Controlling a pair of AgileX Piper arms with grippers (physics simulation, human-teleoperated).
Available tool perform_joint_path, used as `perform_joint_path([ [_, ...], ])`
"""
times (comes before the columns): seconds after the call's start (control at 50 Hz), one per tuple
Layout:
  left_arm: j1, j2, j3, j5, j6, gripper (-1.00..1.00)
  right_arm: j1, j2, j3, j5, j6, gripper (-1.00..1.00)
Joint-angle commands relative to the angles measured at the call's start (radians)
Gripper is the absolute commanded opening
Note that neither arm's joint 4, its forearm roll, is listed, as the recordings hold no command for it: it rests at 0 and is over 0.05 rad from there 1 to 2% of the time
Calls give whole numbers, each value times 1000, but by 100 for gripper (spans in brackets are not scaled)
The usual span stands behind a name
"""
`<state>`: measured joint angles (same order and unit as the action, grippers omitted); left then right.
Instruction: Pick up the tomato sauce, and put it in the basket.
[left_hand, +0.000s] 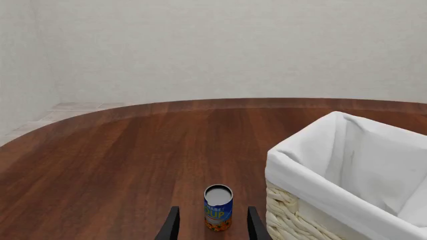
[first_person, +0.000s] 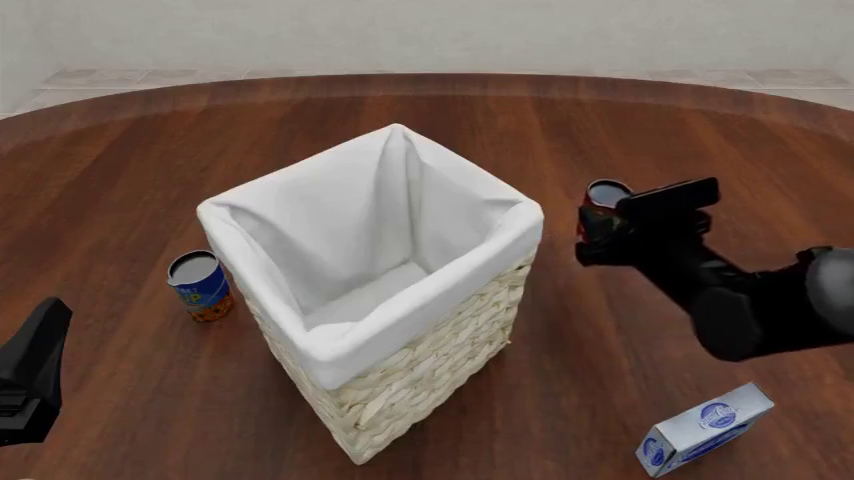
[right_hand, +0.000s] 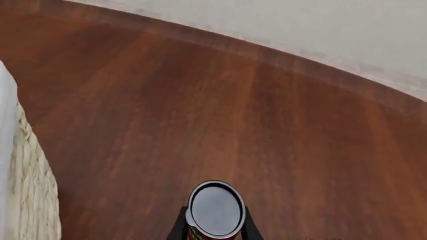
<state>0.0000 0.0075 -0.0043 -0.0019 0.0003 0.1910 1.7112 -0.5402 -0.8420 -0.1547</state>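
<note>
The tomato sauce, a small red can with a grey top, sits between the fingers of my right gripper, which is shut on it to the right of the basket, apart from its rim. In the right wrist view the tomato sauce shows mostly its grey top in my right gripper, over brown table; its bottom is hidden. The basket is tall, pale wicker with a white liner. My left gripper is open and holds nothing; in the front view it is low at the near left.
A blue-and-orange can stands upright left of the basket, and the same can lies ahead of my left fingers. A blue-and-white carton lies on the near right of the wooden table. The basket's wicker wall is close beside the right gripper.
</note>
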Motion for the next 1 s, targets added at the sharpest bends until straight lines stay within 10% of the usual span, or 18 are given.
perform_joint_path([
  [0.02, 0, 0, 0, 0, 0, 100, 5, -97, 31, 44, 5, -100],
  [1.0, 0, 0, 0, 0, 0, 100, 99, -734, 1, 635, -15, -100],
])
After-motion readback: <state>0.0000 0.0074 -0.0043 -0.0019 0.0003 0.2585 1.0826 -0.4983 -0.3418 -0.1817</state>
